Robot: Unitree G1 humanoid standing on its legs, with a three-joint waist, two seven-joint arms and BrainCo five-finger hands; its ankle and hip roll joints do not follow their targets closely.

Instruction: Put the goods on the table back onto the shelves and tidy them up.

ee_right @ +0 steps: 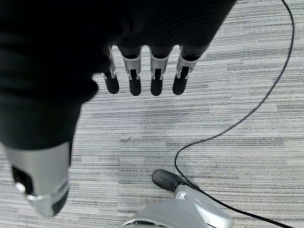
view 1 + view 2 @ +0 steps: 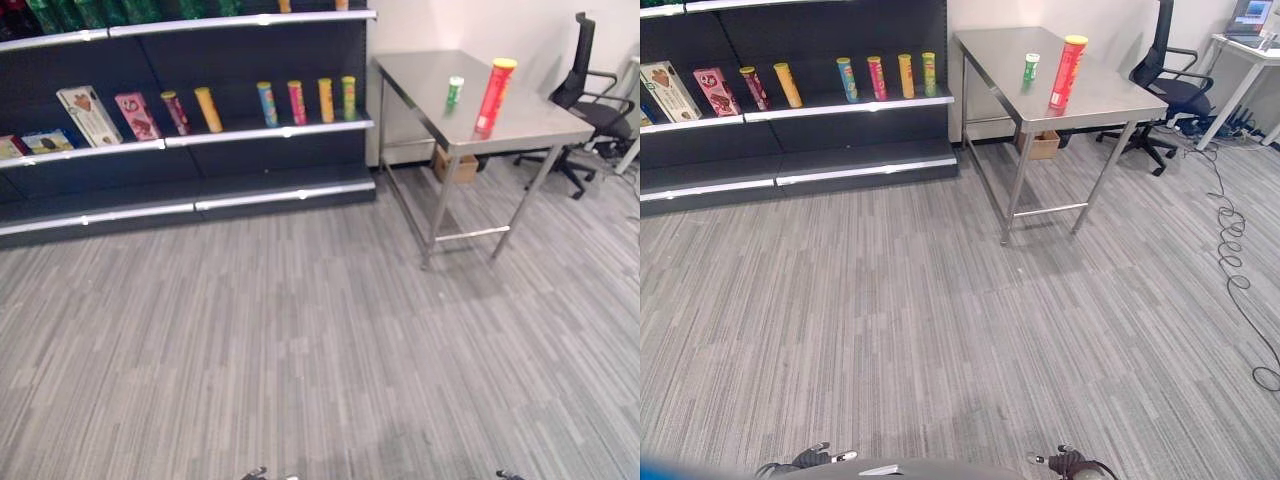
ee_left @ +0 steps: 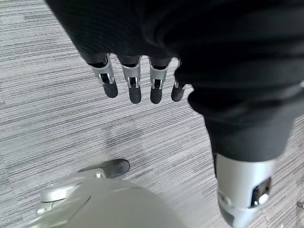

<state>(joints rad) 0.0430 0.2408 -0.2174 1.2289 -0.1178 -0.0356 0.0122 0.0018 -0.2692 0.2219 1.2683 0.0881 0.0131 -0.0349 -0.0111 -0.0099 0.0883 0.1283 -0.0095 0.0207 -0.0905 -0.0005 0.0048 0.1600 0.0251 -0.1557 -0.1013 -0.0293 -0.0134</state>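
steel table by the wall, right of the shelves — tall red can and small green can upright on top, near each other, apart. middle shelf: boxes leaning at left, four upright cans at right. left hand and right hand over grey carpet — fingers straight, relaxed, nothing held. black office chair beyond the table.

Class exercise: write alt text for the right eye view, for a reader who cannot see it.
A steel table holds a tall red can and a small green can, both upright, beside a dark shelf with a row of tubes and boxes. Grey carpet stretches between; an office chair stands behind the table.
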